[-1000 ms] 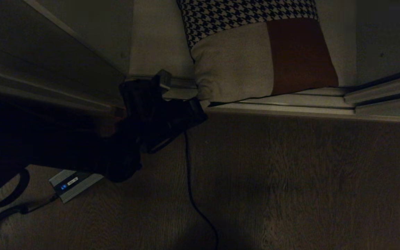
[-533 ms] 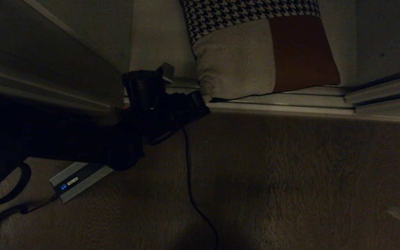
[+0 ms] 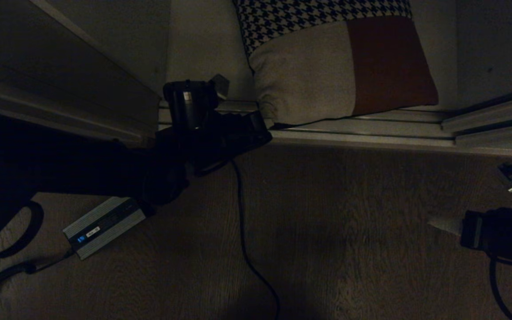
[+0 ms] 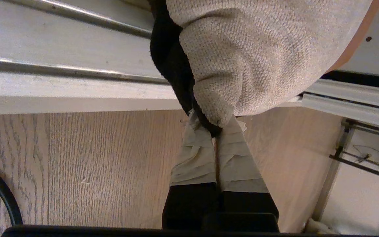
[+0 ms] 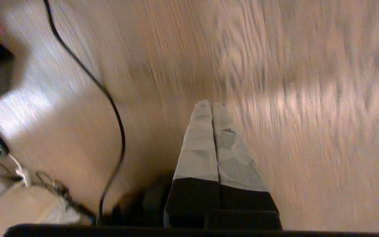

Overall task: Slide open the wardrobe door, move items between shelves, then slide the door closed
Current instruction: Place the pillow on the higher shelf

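Cushion [image 3: 340, 66]: square, with a black-and-white houndstooth band across its upper part, a beige block lower left and a rust-brown block lower right. It sits upper centre of the head view, standing tilted on the off-white shelf [image 3: 211, 49], its lower edge over the ribbed metal floor track [image 3: 371, 133]. Nothing else shows on that shelf beside it.

Left gripper [image 4: 216, 130]: fingers clenched on the cushion's lower corner; in the left wrist view the taped fingertips [image 4: 196, 148] pinch the beige knit and a strip of dark backing fabric. In the head view this arm enters from the left edge, wrist at centre-left just beside the cushion corner.

Right gripper [image 5: 211, 105]: clenched shut on nothing, over the wood floor [image 3: 349, 249], at the right edge of the head view, well apart from the cushion.

Floor, lower left: a grey ribbed box [image 3: 103, 226] with a blue light; a black cable [image 3: 247, 249] runs down centre frame.
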You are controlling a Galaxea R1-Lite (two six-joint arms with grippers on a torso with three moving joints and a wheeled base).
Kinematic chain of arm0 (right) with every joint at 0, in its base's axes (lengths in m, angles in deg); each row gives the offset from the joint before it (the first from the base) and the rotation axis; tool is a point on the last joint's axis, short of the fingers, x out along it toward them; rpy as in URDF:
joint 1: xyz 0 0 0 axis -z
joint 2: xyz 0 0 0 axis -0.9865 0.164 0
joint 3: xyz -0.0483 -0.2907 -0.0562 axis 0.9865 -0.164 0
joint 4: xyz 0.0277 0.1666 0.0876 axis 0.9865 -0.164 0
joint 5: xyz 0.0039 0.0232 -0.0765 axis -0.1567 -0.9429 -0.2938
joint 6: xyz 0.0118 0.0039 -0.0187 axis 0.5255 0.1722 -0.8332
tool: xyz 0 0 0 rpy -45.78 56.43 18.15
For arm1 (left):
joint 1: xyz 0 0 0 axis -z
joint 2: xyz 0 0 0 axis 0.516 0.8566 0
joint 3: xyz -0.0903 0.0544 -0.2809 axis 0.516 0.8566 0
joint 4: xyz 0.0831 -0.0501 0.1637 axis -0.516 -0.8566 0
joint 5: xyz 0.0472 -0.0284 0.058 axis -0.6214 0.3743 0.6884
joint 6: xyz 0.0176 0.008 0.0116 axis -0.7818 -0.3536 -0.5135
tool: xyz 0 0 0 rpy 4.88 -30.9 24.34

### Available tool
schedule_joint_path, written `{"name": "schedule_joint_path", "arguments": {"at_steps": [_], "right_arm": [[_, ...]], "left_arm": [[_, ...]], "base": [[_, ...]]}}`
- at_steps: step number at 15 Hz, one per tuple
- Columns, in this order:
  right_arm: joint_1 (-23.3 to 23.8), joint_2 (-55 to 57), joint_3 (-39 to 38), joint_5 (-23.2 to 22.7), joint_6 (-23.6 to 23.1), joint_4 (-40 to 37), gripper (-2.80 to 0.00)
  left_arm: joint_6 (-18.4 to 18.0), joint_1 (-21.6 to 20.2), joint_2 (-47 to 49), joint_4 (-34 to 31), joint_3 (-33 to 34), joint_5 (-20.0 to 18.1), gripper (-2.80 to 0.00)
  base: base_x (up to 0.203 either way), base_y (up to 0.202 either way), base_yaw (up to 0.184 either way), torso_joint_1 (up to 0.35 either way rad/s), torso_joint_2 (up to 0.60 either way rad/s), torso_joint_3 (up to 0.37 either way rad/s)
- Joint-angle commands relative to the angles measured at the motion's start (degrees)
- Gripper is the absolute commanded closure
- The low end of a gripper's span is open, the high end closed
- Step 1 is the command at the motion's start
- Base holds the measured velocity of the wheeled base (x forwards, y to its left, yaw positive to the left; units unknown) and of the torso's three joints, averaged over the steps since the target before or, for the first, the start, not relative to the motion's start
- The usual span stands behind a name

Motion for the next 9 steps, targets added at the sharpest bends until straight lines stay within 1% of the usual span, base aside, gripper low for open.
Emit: {"name": "schedule_joint_path", "arguments": {"at_steps": [1,4,7,9], "right_arm": [[0.00,5.82,2.19,-1.00,0.06,2.23,0.00],[0.72,5.13,5.41,-2.49,0.30,2.39,0.00],[4.43,2.82,9.42,-3.29,0.25,1.55,0.00],[6.51,1.35,10.93,-5.51,0.23,1.21,0.00]], "left_arm": [[0.16,0.00,0.00,0.13,-0.41,-0.05,0.00],[0.10,0.00,-0.33,0.13,-0.15,-0.05,0.00],[0.16,0.84,-0.80,-0.06,0.21,-0.03,0.00],[0.07,1.47,-1.14,-1.58,-0.52,-0.03,0.00]], "base": [[0.000,0.000,0.000,0.000,0.00,0.000],[0.000,0.000,0.000,0.000,0.00,0.000],[0.000,0.000,0.000,0.000,0.00,0.000],[0.000,0.000,0.000,0.000,0.00,0.000]]}}
